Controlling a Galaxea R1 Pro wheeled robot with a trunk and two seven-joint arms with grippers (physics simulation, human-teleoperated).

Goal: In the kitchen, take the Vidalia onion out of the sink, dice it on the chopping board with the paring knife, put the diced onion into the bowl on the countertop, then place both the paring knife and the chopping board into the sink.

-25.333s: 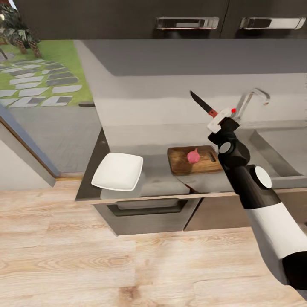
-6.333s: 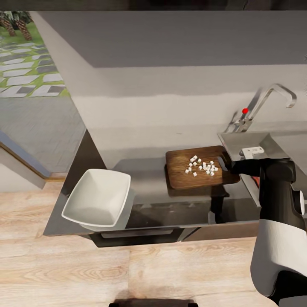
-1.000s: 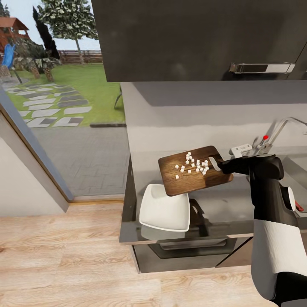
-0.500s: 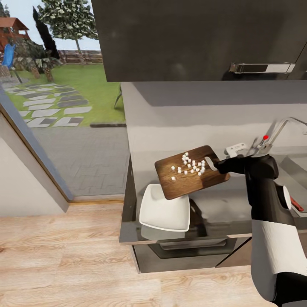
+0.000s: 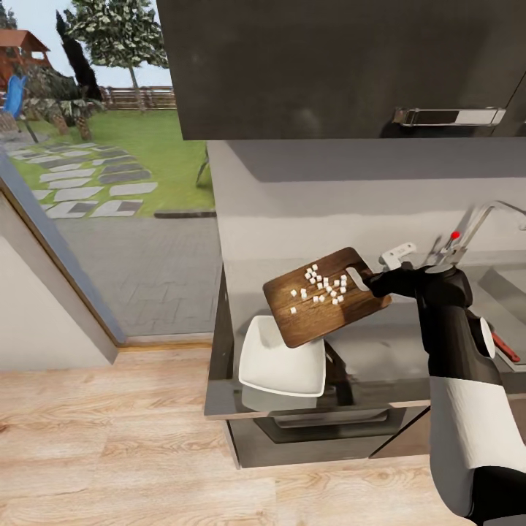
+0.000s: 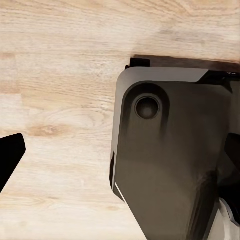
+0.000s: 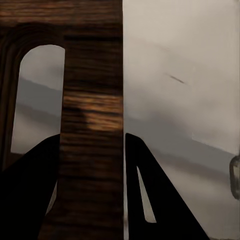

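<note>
Head view: the right pincer [image 5: 374, 281] grips the chopping board [image 5: 325, 306] by its slot-handle end, holding it tilted above the table [image 5: 380, 365], its low corner over the white bowl [image 5: 281, 359]. Diced onion [image 5: 321, 283] lies scattered on the board. Behind stands the faucet [image 5: 467, 226].

Left wrist view: one dark fingertip [image 6: 9, 159] shows over the wooden floor [image 6: 60, 90]; I cannot tell whether this pincer is open.

Right wrist view: two dark fingers [image 7: 150, 200] clamp the board's handle strip [image 7: 92, 125].

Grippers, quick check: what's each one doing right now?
Left gripper: cannot be told; its wrist view shows one dark finger tip over wooden floor.
Right gripper: closed on the chopping board at its handle end, tilting it above the bowl.
</note>
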